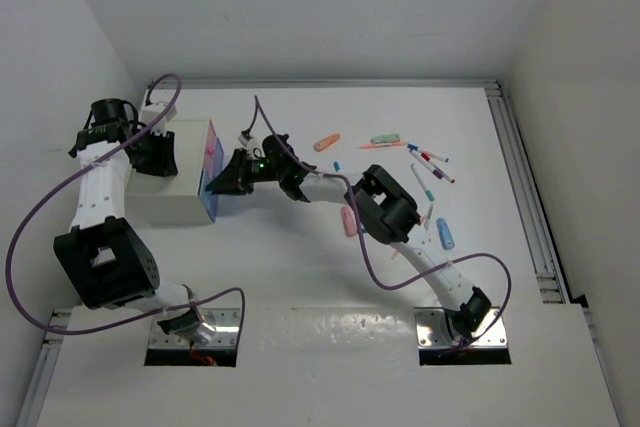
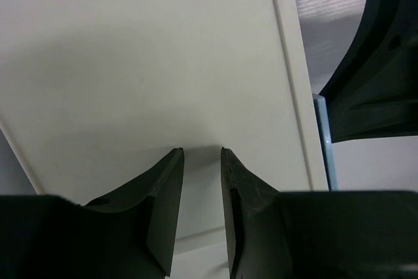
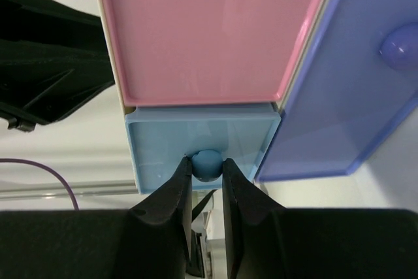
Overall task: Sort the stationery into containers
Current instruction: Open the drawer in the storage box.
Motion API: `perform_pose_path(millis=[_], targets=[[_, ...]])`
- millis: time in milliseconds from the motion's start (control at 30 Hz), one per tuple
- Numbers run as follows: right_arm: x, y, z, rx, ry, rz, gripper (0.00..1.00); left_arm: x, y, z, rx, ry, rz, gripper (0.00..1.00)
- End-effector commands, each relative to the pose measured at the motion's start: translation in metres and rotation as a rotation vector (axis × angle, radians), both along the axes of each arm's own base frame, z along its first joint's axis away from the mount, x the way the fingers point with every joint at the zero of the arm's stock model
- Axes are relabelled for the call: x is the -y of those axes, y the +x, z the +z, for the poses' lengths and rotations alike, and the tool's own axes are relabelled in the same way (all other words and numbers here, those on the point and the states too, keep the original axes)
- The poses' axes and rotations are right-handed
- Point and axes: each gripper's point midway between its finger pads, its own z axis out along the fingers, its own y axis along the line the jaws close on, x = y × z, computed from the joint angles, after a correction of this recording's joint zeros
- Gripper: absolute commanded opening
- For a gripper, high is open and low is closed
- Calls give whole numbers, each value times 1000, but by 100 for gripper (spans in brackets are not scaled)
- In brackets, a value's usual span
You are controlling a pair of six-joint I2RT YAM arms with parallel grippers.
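Jaws of the right gripper (image 1: pixel 220 182) sit at the coloured front of the white cabinet (image 1: pixel 165 202) in the top view. The left gripper (image 1: pixel 153 157) rests on the cabinet's opposite end, and the loose pens and markers (image 1: pixel 430 162) lie well behind the right wrist. Left wrist view: the left fingers (image 2: pixel 163 200) stand slightly parted with nothing between them, their tips at the cabinet's white face. Right wrist view: the right fingers (image 3: pixel 171 200) are clenched on the round knob (image 3: pixel 208 163) of the light blue drawer (image 3: pixel 157 155). The pink drawer (image 3: pixel 209 31) lies just beyond the jaws, and a violet-blue drawer (image 3: pixel 339 96) is to their right.
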Motion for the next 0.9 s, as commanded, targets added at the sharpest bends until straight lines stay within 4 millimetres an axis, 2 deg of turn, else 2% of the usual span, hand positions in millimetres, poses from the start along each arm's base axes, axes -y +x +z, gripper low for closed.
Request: perform_pose_path(millis=[0,67,100,233,500,867], targets=[[12,-2,42,58,57,18,0,-3,-15,-34,-127,-35,23,36],[18,1,47,63,60,15,0,-3,-14,-35,-129,-38,28,36],[25,4,42,53,48,8,0,-4,-14,-36,-132,-40,33,36],[40,4,44,51,40,11,0,-6,-14,-38,-138,-43,40,35],[77,1,36,18,20,4,0,-7,-9,-38,-135,-48,42,35],[107,-5,23,-11,-20,-1,0,-8,-2,-38,-133,-58,39,36]])
